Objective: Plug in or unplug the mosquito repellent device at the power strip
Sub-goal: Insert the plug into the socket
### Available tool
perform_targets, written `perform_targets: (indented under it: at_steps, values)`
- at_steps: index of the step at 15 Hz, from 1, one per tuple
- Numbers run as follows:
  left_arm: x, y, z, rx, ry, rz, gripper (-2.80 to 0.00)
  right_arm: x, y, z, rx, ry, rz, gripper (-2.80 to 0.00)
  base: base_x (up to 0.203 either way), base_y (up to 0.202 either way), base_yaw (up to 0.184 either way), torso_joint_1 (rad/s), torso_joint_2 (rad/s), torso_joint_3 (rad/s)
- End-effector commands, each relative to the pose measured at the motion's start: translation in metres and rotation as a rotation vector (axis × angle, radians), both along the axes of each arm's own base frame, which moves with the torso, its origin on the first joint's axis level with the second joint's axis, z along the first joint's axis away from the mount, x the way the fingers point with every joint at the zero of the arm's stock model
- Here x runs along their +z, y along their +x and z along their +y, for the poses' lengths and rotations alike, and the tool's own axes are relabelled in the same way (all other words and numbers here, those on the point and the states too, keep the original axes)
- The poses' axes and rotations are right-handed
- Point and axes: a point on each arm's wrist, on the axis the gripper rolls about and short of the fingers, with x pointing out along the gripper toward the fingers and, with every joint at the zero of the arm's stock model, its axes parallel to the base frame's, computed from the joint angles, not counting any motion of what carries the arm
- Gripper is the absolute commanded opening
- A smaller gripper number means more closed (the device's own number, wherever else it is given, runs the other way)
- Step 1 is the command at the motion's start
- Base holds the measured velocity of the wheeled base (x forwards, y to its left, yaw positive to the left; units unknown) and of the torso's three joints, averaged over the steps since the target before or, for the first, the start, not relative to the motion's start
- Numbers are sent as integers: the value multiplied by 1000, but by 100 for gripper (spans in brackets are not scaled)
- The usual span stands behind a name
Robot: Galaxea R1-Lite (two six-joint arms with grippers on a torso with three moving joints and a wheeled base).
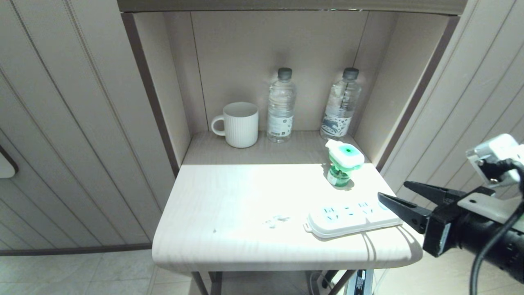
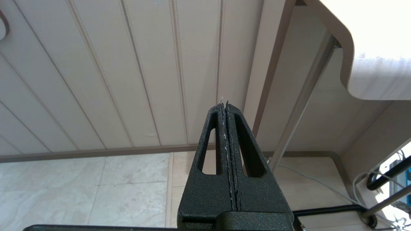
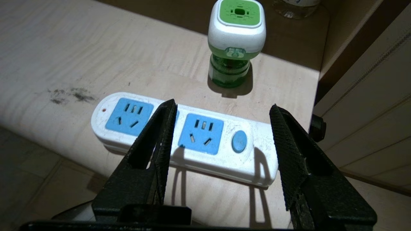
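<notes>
Power strip [image 1: 353,217] lies flat at counter [image 1: 229,229] front-right edge. Mosquito repellent device [image 1: 343,162] stands upright just behind strip, unplugged, apart from it. I've got R end effector [image 1: 391,192] off strip's right end, fingers apart, empty. L end effector [image 2: 224,106] down beside the counter leg, fingers together, empty.

A pale wood-grain worktop [image 1: 229,229] juts from a recessed beige niche [image 1: 245,53], flanked by grooved wall panels [image 1: 61,123]. Marbled floor tiles [image 1: 61,274] lie below; bright light washes the front.
</notes>
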Motion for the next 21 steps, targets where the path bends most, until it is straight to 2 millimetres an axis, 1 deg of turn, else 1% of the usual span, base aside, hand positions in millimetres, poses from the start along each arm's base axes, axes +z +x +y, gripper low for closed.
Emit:
perform_targets:
  at_steps: [1,3,4,7,11,12,14,16,19,21]
  values:
    - [0,0,0,0,0,1,-280,-5,23,17,-44,15,-41,0,0,0,0,0,0,0]
    - [0,0,0,0,0,0,-280,-4,27,26,-52,21,-59,0,0,0,0,0,0,0]
    - [0,0,0,0,0,-1,-280,-2,28,27,-56,24,-64,0,0,0,0,0,0,0]
    - [0,0,0,-1,0,-1,-280,8,24,26,-92,36,-99,0,0,0,0,0,0,0]
    - [0,0,0,0,0,1,-280,8,21,24,-83,21,-84,0,0,0,0,0,0,0]
    - [0,0,0,0,0,1,-280,7,22,24,-83,16,-78,0,0,0,0,0,0,0]
    - [0,0,0,-2,0,-1,-280,-4,27,27,-90,-7,-45,0,0,0,0,0,0,0]
    - [0,0,0,0,0,-1,-280,-7,33,31,-88,-1,-36,0,0,0,0,0,0,0]
    - [0,0,0,-1,0,1,-280,-8,40,34,-100,52,-106,0,0,0,0,0,0,0]
    - [0,0,0,0,0,-1,-280,-13,42,36,-108,59,-125,0,0,0,0,0,0,0]
